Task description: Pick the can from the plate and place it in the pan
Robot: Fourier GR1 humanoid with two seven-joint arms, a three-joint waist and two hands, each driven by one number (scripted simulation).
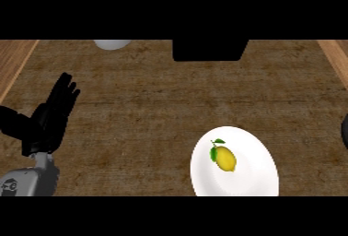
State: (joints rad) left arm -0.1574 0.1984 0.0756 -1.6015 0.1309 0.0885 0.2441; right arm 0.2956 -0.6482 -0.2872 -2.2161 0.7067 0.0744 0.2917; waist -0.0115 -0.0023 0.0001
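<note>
The left hand (51, 115) is seen at nine o'clock in the head view, held open with its fingers straight and pointed up toward twelve o'clock; nothing is held by it and nothing is touched by it; its grey forearm (27, 182) is cut by the lower edge at about eight o'clock. The brown counter (149, 120) is spread beneath it, and pale wooden strips (15, 60) are seen along both sides. Well apart from the hand, at five o'clock, a white plate (258, 177) is set on the counter; a yellow lemon (225, 158) with a green leaf is lying on it, left of its middle. At twelve o'clock a black object (207, 50) is cut by the upper edge; a white rounded object (112, 44) is seen at eleven o'clock; a dark sliver (345, 132) is cut by the edge at three o'clock, and what it is cannot be told.
</note>
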